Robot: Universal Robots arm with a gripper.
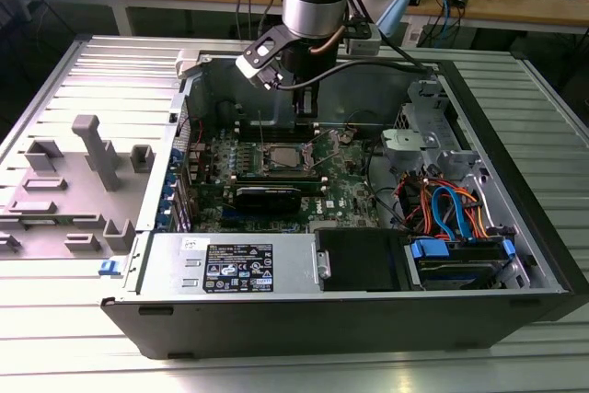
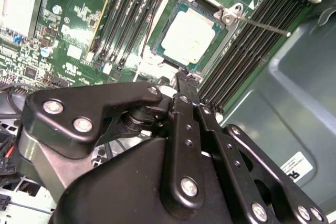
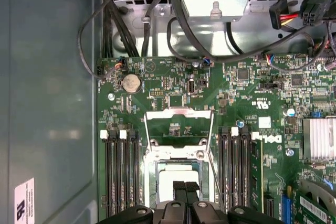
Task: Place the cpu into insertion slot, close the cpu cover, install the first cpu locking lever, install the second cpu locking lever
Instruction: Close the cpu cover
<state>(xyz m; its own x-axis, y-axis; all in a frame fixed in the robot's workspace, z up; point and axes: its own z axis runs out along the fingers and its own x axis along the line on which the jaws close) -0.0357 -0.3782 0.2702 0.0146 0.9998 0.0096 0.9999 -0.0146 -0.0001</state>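
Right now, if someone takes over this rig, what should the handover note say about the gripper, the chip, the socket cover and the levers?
Gripper: shut, empty, over the silvery-rimmed square insertion slot.
Small square silver-topped cpu: seated in the slot.
Thin silvery window-frame cpu cover: swung open.
Done: cpu placed.
Left: cover closing, both lever steps; one thin metal locking lever sticks out free.

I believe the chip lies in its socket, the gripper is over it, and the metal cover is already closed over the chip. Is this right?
Not fully. The chip lies in its socket with the gripper over it, but the metal cover is open, swung back off the chip, as the first wrist view shows.
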